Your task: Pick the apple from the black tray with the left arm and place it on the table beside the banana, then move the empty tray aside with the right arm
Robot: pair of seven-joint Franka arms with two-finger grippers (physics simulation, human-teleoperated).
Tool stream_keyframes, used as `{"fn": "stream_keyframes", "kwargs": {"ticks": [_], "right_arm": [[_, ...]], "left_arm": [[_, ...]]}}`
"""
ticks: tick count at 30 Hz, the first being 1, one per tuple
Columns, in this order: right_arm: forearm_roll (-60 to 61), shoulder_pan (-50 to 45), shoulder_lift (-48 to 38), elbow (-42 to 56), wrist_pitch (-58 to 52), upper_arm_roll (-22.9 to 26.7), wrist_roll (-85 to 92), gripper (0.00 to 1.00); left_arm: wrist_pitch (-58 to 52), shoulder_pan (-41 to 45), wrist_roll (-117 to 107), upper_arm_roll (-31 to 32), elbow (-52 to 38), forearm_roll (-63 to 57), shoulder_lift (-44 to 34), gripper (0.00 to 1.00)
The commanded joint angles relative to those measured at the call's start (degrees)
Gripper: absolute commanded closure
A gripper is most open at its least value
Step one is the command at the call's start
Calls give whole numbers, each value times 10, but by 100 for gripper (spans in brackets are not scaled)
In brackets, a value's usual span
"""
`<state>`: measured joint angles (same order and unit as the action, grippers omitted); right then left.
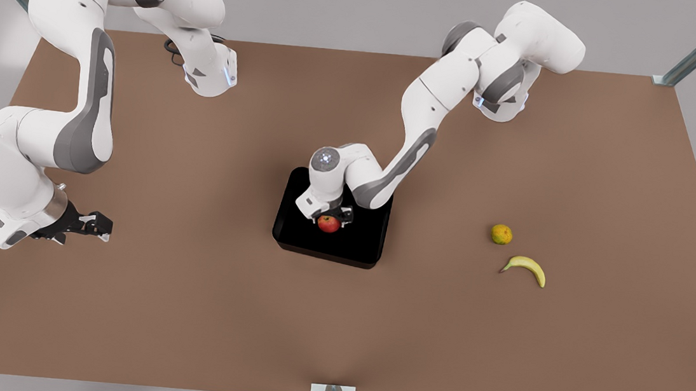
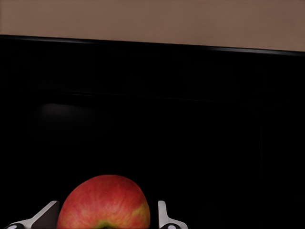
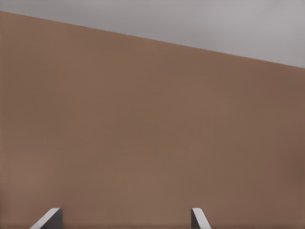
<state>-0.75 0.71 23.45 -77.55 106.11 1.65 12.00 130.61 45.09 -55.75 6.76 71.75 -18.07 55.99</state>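
Nearest us, the banana [image 1: 527, 268] lies flat on the table [image 1: 184, 307], long axis across the front view, dark stem toward the tray, a yellow-green round fruit [image 1: 501, 234] just beside it. Further back, our left gripper [image 1: 330, 219] brackets the apple [image 1: 328, 224] in the black tray [image 1: 299, 242], fingers [image 2: 164, 217] flanking its widest part with slight gaps; we judge it light, firm, smooth, best gripped there. Our right gripper [image 1: 90, 225] waits wide open at the front view's left.

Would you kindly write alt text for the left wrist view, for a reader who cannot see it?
A red apple with a yellowish patch sits between the two open fingers of the left hand, inside the glossy black tray. Beyond the tray's far wall lies a strip of brown table.
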Motion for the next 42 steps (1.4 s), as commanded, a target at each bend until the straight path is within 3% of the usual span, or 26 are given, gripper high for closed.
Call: {"fn": "stream_keyframes", "kwargs": {"ticks": [1, 2, 3, 4, 7, 11, 13, 16, 19, 21, 22, 26, 29, 31, 34, 38, 39, 42], "right_arm": [[0, 0, -1, 0, 0, 0, 1, 0], [0, 0, -1, 0, 0, 0, 2, 0], [0, 0, -1, 0, 0, 0, 1, 0], [0, 0, -1, 0, 0, 0, 1, 0], [0, -1, -1, 0, 0, -1, 1, 0], [-22, -43, -2, 3, -47, 0, -14, 0], [-20, -135, -2, 66, -114, -2, -198, 0], [-18, -246, -1, 90, -160, -11, -385, 0], [44, -266, 5, 84, -169, -22, -512, 0], [117, -280, 22, 76, -183, -27, -790, 1], [117, -285, 34, 76, -177, -31, -812, 1], [121, -298, 63, 75, -153, -31, -835, 7], [116, -298, 66, 21, -143, -31, -795, 13], [116, -293, 66, -8, -140, -30, -722, 14], [117, -290, 83, -13, -138, -30, -677, 9], [115, -288, 110, -17, -127, -27, -637, 9], [115, -287, 117, -16, -118, -25, -628, 9], [113, -284, 142, -17, -93, -25, -592, 9]], "left_arm": [[7, 0, -26, -1, 0, -7, 1, 0], [6, 1, -28, -1, 0, -6, 0, 6], [6, 1, -29, -1, 0, -5, -1, 29], [5, 2, -30, -1, 0, -5, -2, 30], [-8, 7, -30, -1, 13, -15, -12, 29], [-160, -10, 46, 4, 69, 13, -135, 29], [-204, -70, 201, 4, 173, 58, -258, 29], [-280, -164, 423, 2, 185, 78, -315, 29], [-235, -299, 632, 1, 181, 76, -283, 29], [-188, -341, 702, 0, 179, 58, -244, 29], [-164, -359, 733, 0, 179, 58, -229, 29], [-156, -363, 732, 0, 182, 58, -217, 29], [-156, -360, 731, 0, 181, 58, -209, 0], [-170, -364, 726, -1, 173, 65, -220, 0], [-327, -366, 674, -4, 60, 95, -258, 0], [-446, -381, 561, -22, 77, 199, -430, 0], [-411, -381, 561, -24, 137, 199, -481, 0], [-393, -382, 559, -32, 176, 199, -501, 0]]}}
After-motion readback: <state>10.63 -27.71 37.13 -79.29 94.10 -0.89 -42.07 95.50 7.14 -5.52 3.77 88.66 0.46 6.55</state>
